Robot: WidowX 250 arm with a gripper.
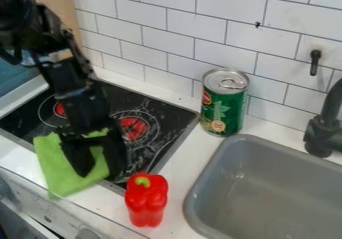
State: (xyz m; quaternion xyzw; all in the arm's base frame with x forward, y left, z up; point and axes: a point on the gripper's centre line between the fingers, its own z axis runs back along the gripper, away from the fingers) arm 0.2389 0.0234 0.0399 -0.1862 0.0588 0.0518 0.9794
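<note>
The black gripper (100, 174) hangs at the left over the front edge of the stove, its fingers open and apart. Between and behind them lies a green cloth (53, 158), spread over the stove's front edge and the white counter; whether the fingertips touch it I cannot tell. A red bell pepper (146, 205) with a green stem stands upright on the counter, right of the gripper. Farther back, a green can (224, 105) stands upright near the tiled wall, between stove and sink.
The black stove top (157, 128) has red burner marks and lies under the arm. A grey sink (207, 183) takes up the lower right, with a dark faucet (324, 128) behind it. A white tiled wall (160, 38) runs along the back, with a black hook (314, 63) on it.
</note>
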